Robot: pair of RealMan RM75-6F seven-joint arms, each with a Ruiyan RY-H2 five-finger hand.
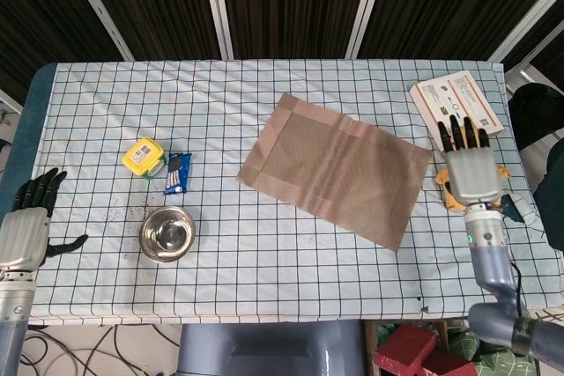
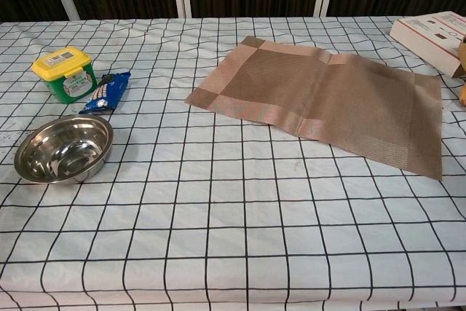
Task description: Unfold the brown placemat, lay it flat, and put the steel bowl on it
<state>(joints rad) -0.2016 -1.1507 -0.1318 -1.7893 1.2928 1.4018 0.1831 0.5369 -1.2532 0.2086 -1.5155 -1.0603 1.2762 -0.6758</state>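
The right hand hides most of the yellow toy.

Steel bowl lies left of placemat (well apart).

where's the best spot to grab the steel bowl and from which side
Probably the rim of the steel bowl, on its left edge, from above: it sits upright and open, and the open left hand is nearest. The blue packet lies beyond, apart.

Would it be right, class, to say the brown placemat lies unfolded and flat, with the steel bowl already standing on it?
Not quite. The brown placemat does lie unfolded and flat, but the steel bowl stands on the checked tablecloth, well apart from it, as the head view shows.
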